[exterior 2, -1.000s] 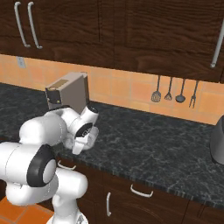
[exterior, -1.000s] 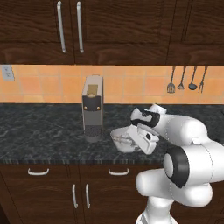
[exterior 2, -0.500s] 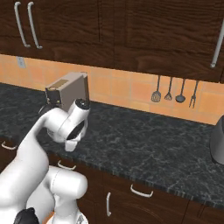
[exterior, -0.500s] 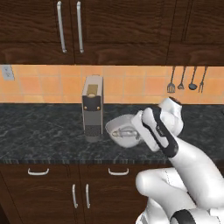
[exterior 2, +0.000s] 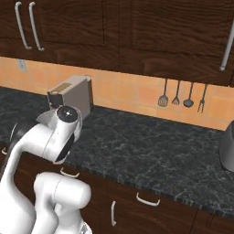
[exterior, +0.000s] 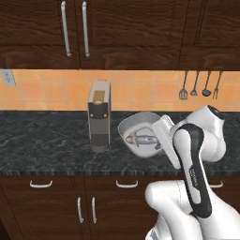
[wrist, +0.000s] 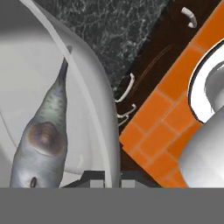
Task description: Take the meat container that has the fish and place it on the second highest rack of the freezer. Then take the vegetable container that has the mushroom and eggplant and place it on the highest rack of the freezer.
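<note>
The fish (exterior: 144,139) lies in its white meat container (exterior: 136,126), now lifted off the dark counter (exterior: 47,140) beside the coffee machine (exterior: 99,115). My gripper (wrist: 105,177) has clamped onto its rim (fingertips barely visible), so I judge freezer transport comes next.

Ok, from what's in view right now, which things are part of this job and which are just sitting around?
Job:
- meat container, white tub lifted off the counter
- fish lying inside it
- end effector, shut on the tub's rim

Just lying about:
- coffee machine on the black counter
- utensils hanging on the orange tiles
- cabinet handles
</note>
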Controlling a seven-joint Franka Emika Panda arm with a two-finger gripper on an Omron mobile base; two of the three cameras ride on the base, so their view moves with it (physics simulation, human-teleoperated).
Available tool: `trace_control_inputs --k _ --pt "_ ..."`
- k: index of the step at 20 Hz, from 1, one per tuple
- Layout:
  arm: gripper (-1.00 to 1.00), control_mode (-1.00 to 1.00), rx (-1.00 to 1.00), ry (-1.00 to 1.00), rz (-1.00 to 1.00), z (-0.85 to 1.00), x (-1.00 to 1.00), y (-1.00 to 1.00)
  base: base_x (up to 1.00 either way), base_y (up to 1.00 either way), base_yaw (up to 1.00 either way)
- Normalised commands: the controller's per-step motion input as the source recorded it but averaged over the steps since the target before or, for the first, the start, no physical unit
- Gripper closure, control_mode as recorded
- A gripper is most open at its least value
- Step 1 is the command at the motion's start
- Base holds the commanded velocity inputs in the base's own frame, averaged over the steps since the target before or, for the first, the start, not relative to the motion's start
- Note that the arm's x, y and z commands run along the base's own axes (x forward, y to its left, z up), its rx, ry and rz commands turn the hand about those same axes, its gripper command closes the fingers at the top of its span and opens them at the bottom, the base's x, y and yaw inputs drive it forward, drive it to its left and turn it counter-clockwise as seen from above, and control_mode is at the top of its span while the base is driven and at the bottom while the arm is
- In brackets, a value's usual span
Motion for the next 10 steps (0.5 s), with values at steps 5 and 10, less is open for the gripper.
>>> trace_control_inputs --k 5,10 --pt "1.00 -1.00 0.09 0.10 0.00 0.61 -0.87 -0.21 0.00 0.00 0.00" --pt "1.00 -1.00 0.10 0.05 -0.03 0.37 -0.96 -0.34 0.00 0.00 0.00"
